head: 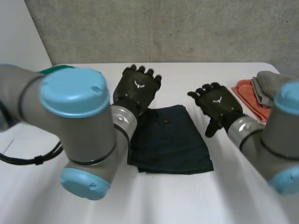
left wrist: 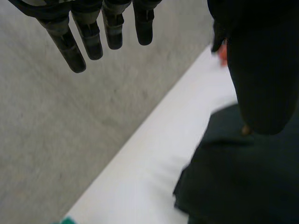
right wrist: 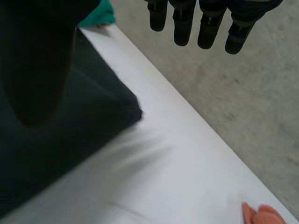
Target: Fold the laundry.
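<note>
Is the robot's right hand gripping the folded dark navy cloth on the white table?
No, the right hand is beside the folded dark navy cloth, its fingers straight and holding nothing.

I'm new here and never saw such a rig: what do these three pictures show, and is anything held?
This robot has two arms, each ending in a black hand. The head view looks down from a camera between the arms, with the left hand and right hand over a white table. The two wrist views come from cameras on each wrist, looking along that hand's palm. On the table lie a dark blue cloth between the arms, and an orange cloth and grey cloth beside the right arm. Both hands are open and hold nothing.
</note>
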Controlling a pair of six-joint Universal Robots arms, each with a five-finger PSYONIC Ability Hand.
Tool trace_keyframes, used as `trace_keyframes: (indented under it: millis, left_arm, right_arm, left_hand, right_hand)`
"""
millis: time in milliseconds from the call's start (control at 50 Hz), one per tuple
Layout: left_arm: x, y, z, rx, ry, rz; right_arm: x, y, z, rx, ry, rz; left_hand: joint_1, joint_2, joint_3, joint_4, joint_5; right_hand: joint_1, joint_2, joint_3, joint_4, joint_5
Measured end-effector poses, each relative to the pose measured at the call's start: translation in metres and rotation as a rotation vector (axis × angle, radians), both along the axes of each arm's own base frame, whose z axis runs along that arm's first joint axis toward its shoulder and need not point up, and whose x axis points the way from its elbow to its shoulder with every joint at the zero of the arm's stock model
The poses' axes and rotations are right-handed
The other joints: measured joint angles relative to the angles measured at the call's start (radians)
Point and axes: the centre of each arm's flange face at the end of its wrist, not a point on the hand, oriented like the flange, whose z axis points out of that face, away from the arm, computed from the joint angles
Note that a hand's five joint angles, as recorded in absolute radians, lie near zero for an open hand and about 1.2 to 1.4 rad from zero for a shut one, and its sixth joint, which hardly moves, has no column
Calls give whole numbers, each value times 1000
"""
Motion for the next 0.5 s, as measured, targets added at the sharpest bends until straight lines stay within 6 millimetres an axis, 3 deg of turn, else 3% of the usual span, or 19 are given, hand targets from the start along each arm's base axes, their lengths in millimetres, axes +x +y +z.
trace_keyframes:
  millis: [120,200,300,500]
  left_arm:
    - [5,8,10,38,76,-99]
    - [7,9,6,86,106,-135]
    - [8,8,1,124,121,-149]
    - [8,8,-2,133,117,-146]
  right_arm:
    - [10,52,-29,17,5,106]
    - [16,69,-49,35,18,148]
    - [20,70,-69,50,36,163]
    - [32,46,-88,-11,30,157]
  left_hand:
    - [0,0,0,0,0]
    - [0,0,0,0,0]
    - [0,0,0,0,0]
    - [0,0,0,0,0]
  right_hand:
    - [0,0,0,0,0]
    - [0,0,0,0,0]
    - [0,0,0,0,0]
    - [251,222,219,217,183]
